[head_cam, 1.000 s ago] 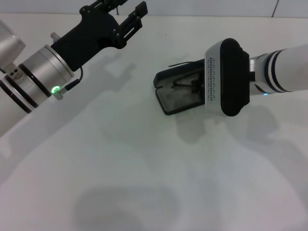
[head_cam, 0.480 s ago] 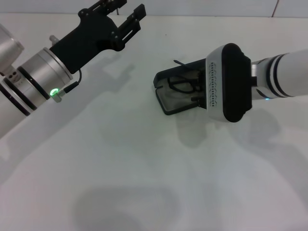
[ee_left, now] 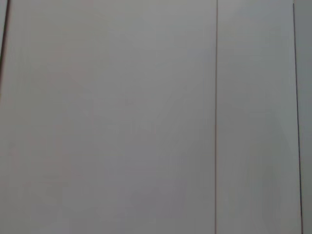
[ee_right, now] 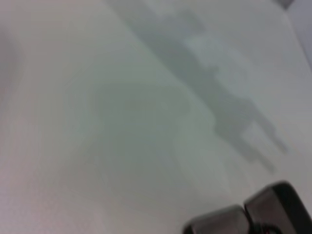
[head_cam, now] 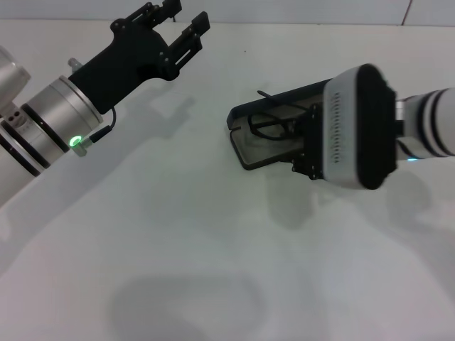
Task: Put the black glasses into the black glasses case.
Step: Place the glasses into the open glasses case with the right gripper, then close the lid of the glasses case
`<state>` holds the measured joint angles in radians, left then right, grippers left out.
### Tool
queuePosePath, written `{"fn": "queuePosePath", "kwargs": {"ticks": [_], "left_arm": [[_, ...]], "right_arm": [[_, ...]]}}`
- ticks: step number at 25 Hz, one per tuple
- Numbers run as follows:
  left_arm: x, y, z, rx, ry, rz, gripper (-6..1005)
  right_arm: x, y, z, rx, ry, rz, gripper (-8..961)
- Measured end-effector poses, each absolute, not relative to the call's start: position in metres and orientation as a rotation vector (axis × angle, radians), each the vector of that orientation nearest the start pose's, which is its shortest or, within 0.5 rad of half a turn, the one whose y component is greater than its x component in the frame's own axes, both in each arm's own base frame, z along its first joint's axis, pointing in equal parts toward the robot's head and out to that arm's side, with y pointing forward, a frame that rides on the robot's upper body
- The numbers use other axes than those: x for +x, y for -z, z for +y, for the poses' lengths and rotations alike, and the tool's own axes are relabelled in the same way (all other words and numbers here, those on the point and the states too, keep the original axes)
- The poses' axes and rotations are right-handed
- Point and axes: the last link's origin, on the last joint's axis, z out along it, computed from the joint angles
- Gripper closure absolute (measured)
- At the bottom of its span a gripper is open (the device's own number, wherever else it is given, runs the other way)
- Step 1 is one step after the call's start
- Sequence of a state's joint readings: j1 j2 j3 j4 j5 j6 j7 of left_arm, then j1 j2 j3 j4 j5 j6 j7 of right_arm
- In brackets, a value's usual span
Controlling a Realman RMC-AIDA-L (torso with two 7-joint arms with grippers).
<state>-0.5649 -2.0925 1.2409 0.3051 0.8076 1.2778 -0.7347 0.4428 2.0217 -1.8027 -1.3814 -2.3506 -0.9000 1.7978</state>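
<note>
- Black glasses case (head_cam: 266, 135) is sitting open at centre-right of the head view on the white surface (head_cam: 178, 234), grey lining showing.
- Black glasses (head_cam: 270, 126) are lying inside the case; one temple tip is poking over the upper-left rim.
- Right pincer (head_cam: 307, 153) is hanging at the case's right end, at the right of the frame. Fingers are mostly hidden behind the wrist housing, so I cannot tell if they are spread or closed.
- Left pincer (head_cam: 178, 25) is parked at the upper left, well apart from the case, fingers spread and holding nothing.
- Judgement: placing is mostly done, and seating is what is remaining.
- To do it well: be clearing the right pincer straight up, not sideways, so it is not dragging the frame or shifting the case; be checking that the stray temple is sitting below the rim before any lid closing.
</note>
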Motion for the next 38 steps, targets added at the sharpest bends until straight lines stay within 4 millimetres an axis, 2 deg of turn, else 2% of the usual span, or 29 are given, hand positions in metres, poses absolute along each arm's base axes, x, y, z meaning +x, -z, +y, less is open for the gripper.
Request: {"fn": "queuePosePath", "kwargs": {"ticks": [4,7,12,15,20,23,33,38], "left_arm": [[-0.224,0.028,0.366,-2.152,1.097,-0.356,452],[-0.224,0.028,0.366,-2.154,1.096,-0.356,452],[-0.219,0.029,0.368,-2.162,1.104,-0.344,452],[-0.216,0.03,0.369,-2.166,1.107,-0.333,452],[-0.216,0.03,0.369,-2.165,1.104,-0.332,452],[-0.215,0.031,0.369,-2.166,1.105,-0.33,452],[-0.211,0.031,0.371,-2.171,1.112,-0.318,453],[-0.21,0.031,0.372,-2.172,1.114,-0.314,453]], "right_arm": [[0.151,0.039,0.344,-2.705,0.118,-0.368,640],[0.156,0.015,0.349,-2.696,-0.017,-0.272,640],[0.188,-0.027,0.364,-2.603,-0.136,-0.06,640],[0.198,-0.037,0.37,-2.59,-0.152,-0.002,640],[0.187,-0.031,0.381,-2.62,-0.147,-0.033,640],[0.17,-0.022,0.394,-2.669,-0.135,-0.073,639],[0.163,0.005,0.408,-2.738,-0.049,-0.094,628],[0.158,0.018,0.413,-2.772,-0.021,-0.107,526]]}}
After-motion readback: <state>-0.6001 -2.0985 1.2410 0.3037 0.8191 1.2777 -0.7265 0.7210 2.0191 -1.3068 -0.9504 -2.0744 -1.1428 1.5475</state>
